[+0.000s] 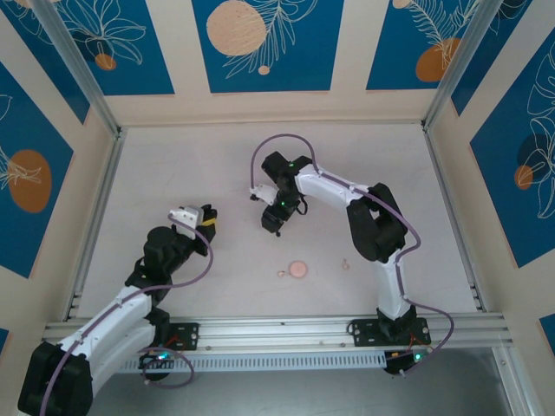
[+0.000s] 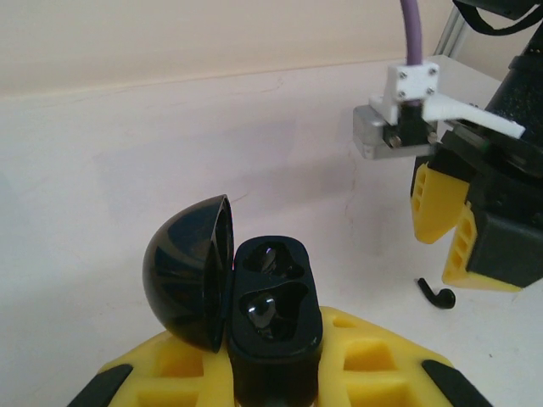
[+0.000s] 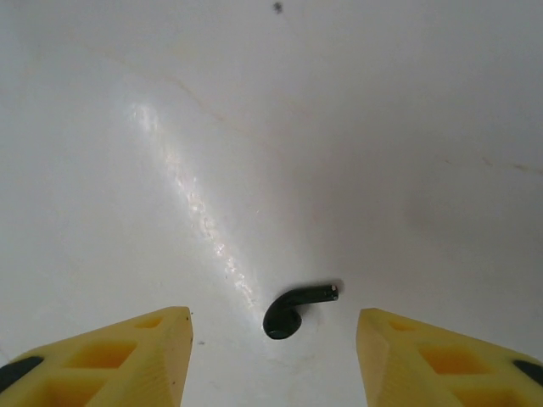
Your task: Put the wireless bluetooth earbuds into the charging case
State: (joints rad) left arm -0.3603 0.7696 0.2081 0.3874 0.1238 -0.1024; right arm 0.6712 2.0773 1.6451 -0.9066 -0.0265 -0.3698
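The charging case [image 2: 273,309] is found clamped between the closed yellow fingers of the left gripper [image 1: 205,222], with its lid swung back to one side and both wells turned upward. This arrangement is judged to present the wells for loading from above while the other arm fetches. Whether either well is already filled cannot be determined, as only glossy black on black is seen. The right gripper [image 2: 443,253] is held low over the table [image 3: 254,127], its jaws parted and nothing gripped. One black earbud [image 3: 293,310] is noted lying on its side on the table, in the gap between the two fingers [image 3: 140,356] — nearer the middle than either pad, and touched by neither. This straddling posture is judged a preparation for pinching the bud across its body. In the left wrist view the bud is seen just below the right claw's tips — near the held case, but apart from it.
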